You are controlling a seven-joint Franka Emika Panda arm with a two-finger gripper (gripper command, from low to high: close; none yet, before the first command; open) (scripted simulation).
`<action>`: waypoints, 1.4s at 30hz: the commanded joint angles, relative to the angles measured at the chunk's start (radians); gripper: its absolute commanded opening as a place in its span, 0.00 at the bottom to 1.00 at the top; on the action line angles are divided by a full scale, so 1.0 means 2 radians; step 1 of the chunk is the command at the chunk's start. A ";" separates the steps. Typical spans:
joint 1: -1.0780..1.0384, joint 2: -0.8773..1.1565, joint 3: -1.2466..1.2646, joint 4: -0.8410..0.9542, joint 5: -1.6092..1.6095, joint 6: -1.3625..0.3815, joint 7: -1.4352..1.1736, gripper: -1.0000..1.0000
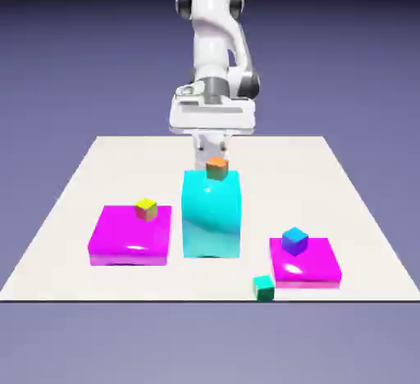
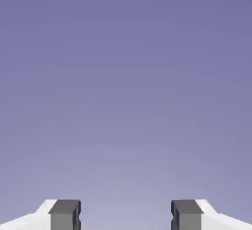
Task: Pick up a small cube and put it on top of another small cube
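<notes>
While the claw (image 2: 126, 216) hangs released and empty, its two grey fingertips (image 2: 64, 214) standing well apart in the hand view with only the plain violet backdrop between them, nothing of the task is yet in hand. Taking the tall cyan block (image 1: 212, 214) in the middle of the desk (image 1: 74, 185) as the landmark, the teal-green cube (image 1: 263, 287) lies on the bare desk in front of that block and toward the exterior view's right, near the front edge. It sits just beside the front left corner of a magenta slab (image 1: 312, 266), and I cannot tell whether the two touch. The blue cube (image 1: 294, 241) rests on top of that same slab, also to the right of the cyan block and a little farther back than the teal one. A second magenta slab (image 1: 131, 236) lies to the left of the cyan block and carries a yellow cube (image 1: 146, 208), while an orange cube (image 1: 216, 168) sits on the cyan block's top. The white arm (image 1: 215, 38) rises behind the block. The main risk, as I judge it, lies in the crowding: the teal cube is so close to the slab that one fingertip could strike the slab's edge on the descent or nudge the cube away. Reaching forward, the arm could also clip the cyan block or knock off the orange cube. When placing, a slightly off-centre release on so small a blue cube could let the teal one tumble.
</notes>
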 commanded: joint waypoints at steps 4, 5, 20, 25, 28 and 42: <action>-0.035 0.064 0.042 0.033 -0.009 -0.025 0.087 0.50; -0.044 0.080 0.053 0.042 -0.012 -0.031 0.109 0.50; -0.176 0.320 0.211 0.167 -0.046 -0.124 0.435 0.50; -0.220 0.399 0.264 0.209 -0.058 -0.154 0.544 0.50; -0.247 0.447 0.296 0.234 -0.065 -0.173 0.609 0.50; -0.240 0.634 0.303 0.314 -0.117 -0.155 0.786 0.00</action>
